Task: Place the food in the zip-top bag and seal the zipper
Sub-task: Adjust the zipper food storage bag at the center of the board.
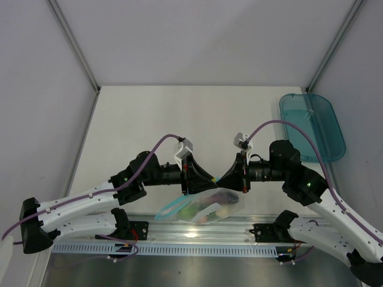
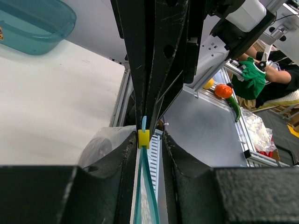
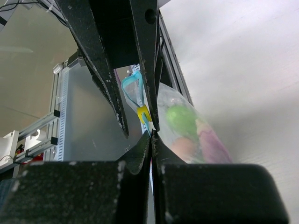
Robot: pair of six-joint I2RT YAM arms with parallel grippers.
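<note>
Zip-top bag (image 1: pixel 206 206) hangs off the worktop (image 1: pixel 179 113) at the middle of its near edge, partly over the metal rail (image 1: pixel 197 230), slung between the two claws. The filling step looks done. Through the clear plastic the right wrist view shows the green bell pepper (image 3: pixel 180 119), a pink piece (image 3: pixel 184 147) and the purple piece (image 3: pixel 212 144), and the top view shows no food lying loose on the worktop.

Sealing is what remains. The right gripper (image 3: pixel 151 137) is clenched on one end of the zipper (image 2: pixel 148 186), with the yellow slider (image 2: pixel 143 138) sitting just beyond its tips. The left gripper (image 2: pixel 149 144) has its jaws part-way apart, straddling the strip rather than visibly pinching it. Between its fingers the two teal tracks run separately, and past the slider the strip bows into a loop. From this I judge that most of the mouth is not yet closed.

Several things are hard to make out:
- The whitish egg and the long light-green vegetable cannot be picked out inside the crinkled bag, so I cannot confirm that every item is in.
- The claws hide the stretch of zipper between them in the top view.
- A loose teal end trails down towards the left arm, and its tip is blurred.
- Whether the left pads touch the strip at all cannot be told.
- The teal tray (image 1: pixel 323 119) sits at the far right corner, well apart.
</note>
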